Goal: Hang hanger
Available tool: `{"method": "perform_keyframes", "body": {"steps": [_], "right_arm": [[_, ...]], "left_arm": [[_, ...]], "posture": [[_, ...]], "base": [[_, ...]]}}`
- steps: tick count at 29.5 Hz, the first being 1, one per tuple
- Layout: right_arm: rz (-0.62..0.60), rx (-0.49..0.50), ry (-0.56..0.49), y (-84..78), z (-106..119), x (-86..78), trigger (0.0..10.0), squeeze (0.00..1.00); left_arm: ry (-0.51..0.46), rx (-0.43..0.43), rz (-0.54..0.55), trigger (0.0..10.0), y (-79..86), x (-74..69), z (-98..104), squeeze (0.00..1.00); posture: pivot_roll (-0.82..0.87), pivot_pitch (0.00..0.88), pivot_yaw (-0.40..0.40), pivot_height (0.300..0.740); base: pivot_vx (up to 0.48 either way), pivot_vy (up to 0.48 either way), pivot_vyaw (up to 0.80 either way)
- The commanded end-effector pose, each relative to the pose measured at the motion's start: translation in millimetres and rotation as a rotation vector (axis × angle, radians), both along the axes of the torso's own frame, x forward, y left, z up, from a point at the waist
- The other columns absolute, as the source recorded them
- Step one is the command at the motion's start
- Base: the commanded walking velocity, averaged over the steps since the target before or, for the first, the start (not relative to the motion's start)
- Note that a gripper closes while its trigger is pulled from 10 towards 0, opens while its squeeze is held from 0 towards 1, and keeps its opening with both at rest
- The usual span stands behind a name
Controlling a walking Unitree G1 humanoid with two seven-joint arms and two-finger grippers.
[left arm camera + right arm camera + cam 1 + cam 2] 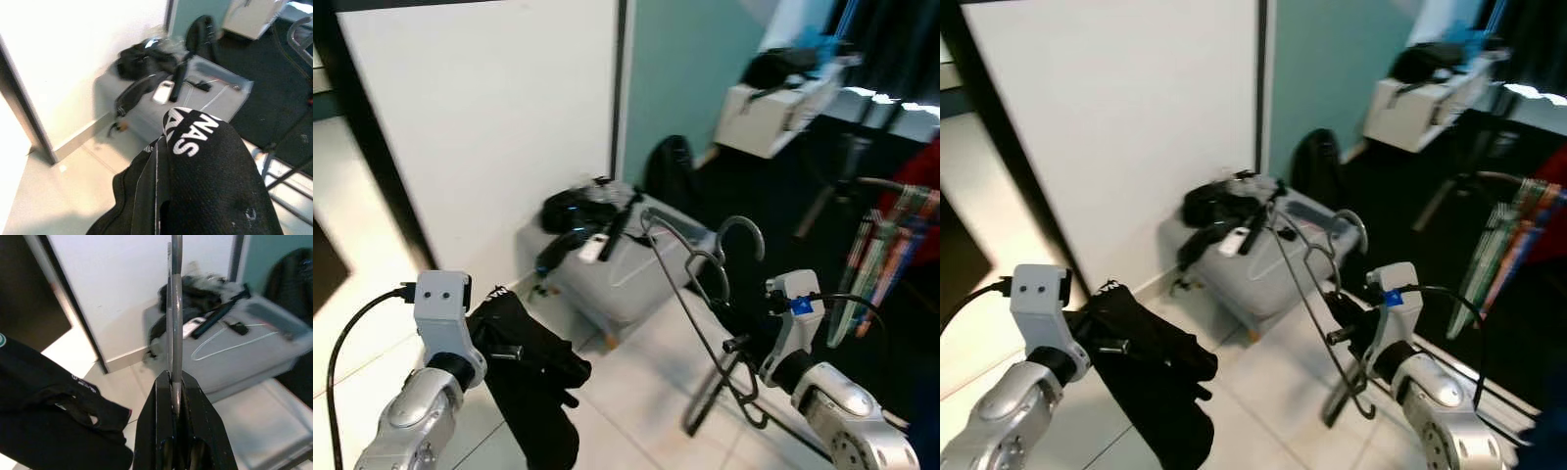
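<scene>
The right gripper [177, 431], with its 2 long black fingers pressed together, is clenched on the thin grey metal wire hanger [700, 294], pinching its wire low down so that the frame stands up and leans away to the robot's left, the curved hook [741, 233] at its top in the air over the near edge of the low grey box-shaped table [636, 269]. In the right wrist view the wire runs straight up out of the closed fingers. On the other side, the left gripper [509, 348] grasps a black cloth garment with white lettering [533, 382], which drapes over its fingers and hangs down toward the pale tiled floor [636, 392]; in the left wrist view the fabric [205, 181] covers the fingers only partly. Beyond both grippers, the grey table carries a heap of black bags and straps [582, 211], a small white flat device [592, 247] and a second thin wire hanger lying flat [230, 345]. Behind the table stand a white wall panel [499, 117] with a dark edge and a teal wall [690, 69]. A black backpack [668, 166] leans near the teal wall. Farther to the robot's right hang striped coloured cloths [886, 245] beside a dark floor area, and a white cabinet [773, 117] stands in the background.
</scene>
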State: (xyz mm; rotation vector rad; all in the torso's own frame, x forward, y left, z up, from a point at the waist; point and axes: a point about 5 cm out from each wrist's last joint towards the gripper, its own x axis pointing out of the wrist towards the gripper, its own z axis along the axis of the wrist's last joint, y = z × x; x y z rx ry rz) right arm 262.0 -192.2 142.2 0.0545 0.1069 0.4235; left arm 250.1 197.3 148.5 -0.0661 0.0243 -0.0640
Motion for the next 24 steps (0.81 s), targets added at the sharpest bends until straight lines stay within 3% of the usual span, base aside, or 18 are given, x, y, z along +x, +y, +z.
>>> {"method": "perform_keyframes", "body": {"steps": [1, 6, 13, 15, 19, 24], "right_arm": [[0.009, 0.002, -0.014, 0.4, 1.4, -0.6, 10.0, 0.00], [0.021, 0.001, -0.022, 1.5, 2.0, -0.7, 10.0, 0.00], [0.019, -0.018, -0.021, -1.5, 3.2, -7.2, 10.0, 0.00], [0.019, -0.020, -0.018, -1.4, 3.3, -9.8, 10.0, 0.00], [0.018, 0.033, 0.028, 3.3, -0.8, -34.1, 10.0, 0.00], [-0.033, 0.108, 0.038, -1.4, -3.0, -31.0, 10.0, 0.00]], "left_arm": [[-0.004, 0.019, -0.005, 10.0, -1.4, 0.9, 1.7, 0.00], [-0.003, 0.024, 0.015, 10.0, 0.3, 0.4, 1.7, 0.00], [0.000, 0.001, 0.109, 10.0, 7.7, -12.9, 4.1, 0.00], [0.007, -0.013, 0.098, 10.0, 5.9, -15.6, 4.1, 0.00], [0.025, -0.024, -0.044, 10.0, -17.9, -36.5, 2.1, 0.00], [0.040, -0.059, -0.075, 10.0, -22.4, -31.5, -3.3, 0.00]], "posture": [[-0.03, 0.026, -0.072, 0.740], [-0.03, 0.022, -0.069, 0.740], [-0.03, 0.021, -0.072, 0.740], [-0.03, 0.021, -0.072, 0.740], [-0.02, 0.025, -0.082, 0.740], [-0.02, 0.007, -0.080, 0.740]], "base": [[0.000, 0.000, 0.69], [0.000, 0.000, 0.69], [0.000, 0.000, 0.69], [0.000, 0.000, 0.68], [0.000, 0.000, 0.66], [0.000, 0.000, 0.65]]}}
